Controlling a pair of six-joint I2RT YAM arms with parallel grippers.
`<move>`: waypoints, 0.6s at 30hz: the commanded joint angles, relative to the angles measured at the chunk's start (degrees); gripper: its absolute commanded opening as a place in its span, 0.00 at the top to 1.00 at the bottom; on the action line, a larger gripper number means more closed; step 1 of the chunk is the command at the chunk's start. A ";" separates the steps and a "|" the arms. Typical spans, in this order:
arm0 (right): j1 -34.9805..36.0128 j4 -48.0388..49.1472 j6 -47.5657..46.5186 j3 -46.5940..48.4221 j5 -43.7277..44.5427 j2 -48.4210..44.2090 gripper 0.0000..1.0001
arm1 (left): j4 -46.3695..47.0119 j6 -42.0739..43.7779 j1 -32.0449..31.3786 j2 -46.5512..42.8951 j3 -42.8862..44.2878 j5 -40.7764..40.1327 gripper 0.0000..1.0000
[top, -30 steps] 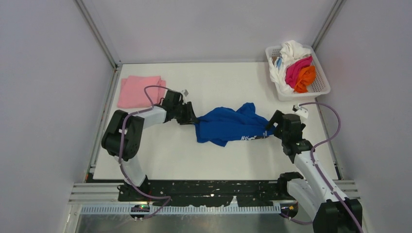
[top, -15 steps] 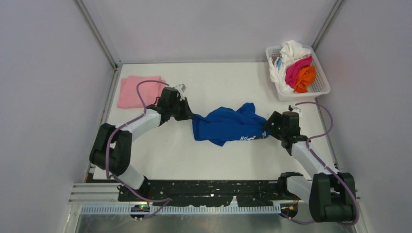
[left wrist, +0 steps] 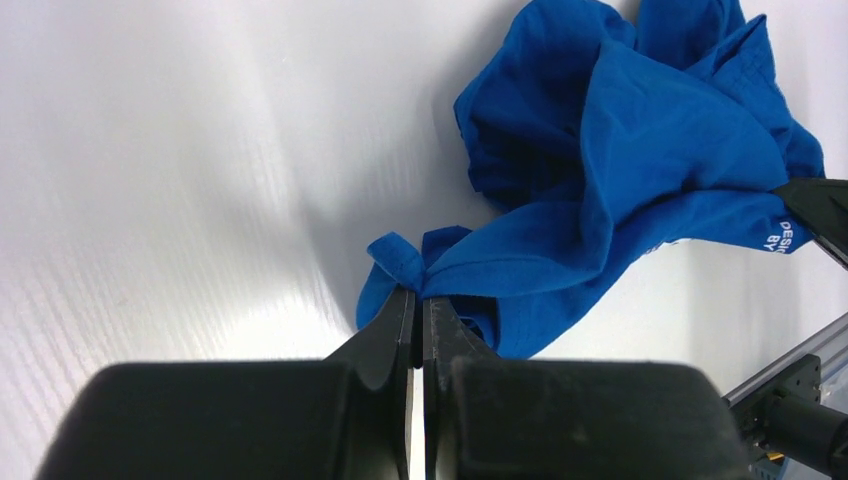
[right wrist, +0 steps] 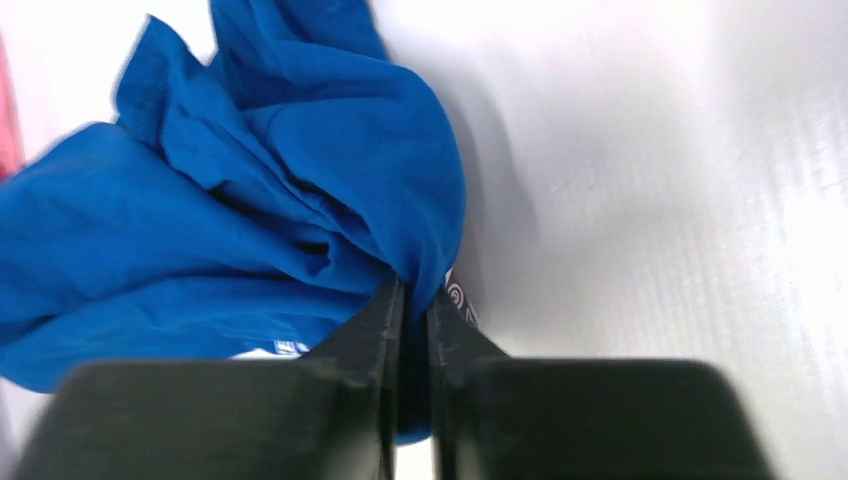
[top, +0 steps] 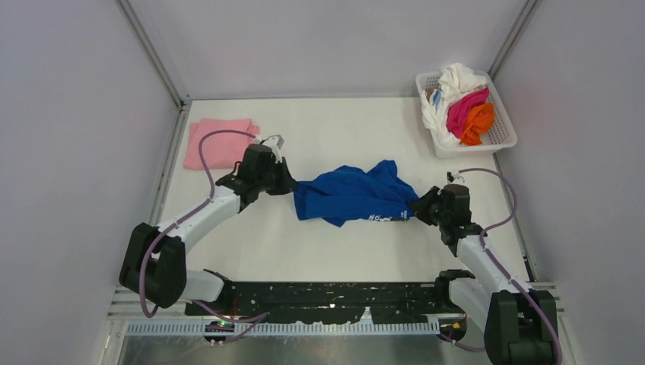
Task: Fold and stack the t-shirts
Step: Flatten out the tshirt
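A crumpled royal blue t-shirt (top: 351, 196) with white lettering lies in the middle of the table. My left gripper (top: 290, 185) is shut on the shirt's left edge; in the left wrist view the left gripper (left wrist: 417, 297) pinches a small fold of the blue t-shirt (left wrist: 620, 150). My right gripper (top: 415, 208) is shut on the shirt's right end; in the right wrist view the right gripper (right wrist: 413, 290) clamps bunched cloth of the blue t-shirt (right wrist: 240, 210). A folded light pink t-shirt (top: 218, 142) lies at the back left.
A white mesh basket (top: 498, 137) stands at the back right holding a white tee (top: 459, 78), a magenta tee (top: 465, 109) and an orange tee (top: 479, 122). Grey walls close in the table on three sides.
Both grippers have closed on the blue shirt's ends. The left gripper has drawn its end to the left and the right gripper has come in onto the right end.
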 commanded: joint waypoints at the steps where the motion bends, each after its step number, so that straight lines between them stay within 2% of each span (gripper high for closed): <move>1: 0.59 3.15 1.53 -0.11 -3.21 -4.09 0.93 | -1.59 0.85 -0.77 -4.70 -0.86 -3.66 1.00; 4: 0.66 -2.69 -0.53 3.15 -0.93 -9.67 0.95 | -4.86 1.77 -0.95 -9.19 0.53 -7.07 1.00; 9: 0.67 -12.93 -5.18 16.13 4.77 -19.32 0.95 | -10.14 3.73 -1.59 -21.09 3.70 -13.90 1.00; 13: 0.63 -17.65 -8.55 26.67 5.58 -26.73 0.95 | -12.16 5.16 -1.75 -32.02 6.81 -13.71 1.00; 18: 0.64 -20.37 -10.98 39.83 2.70 -31.07 0.95 | -12.15 5.82 -1.75 -45.69 10.11 -10.58 1.00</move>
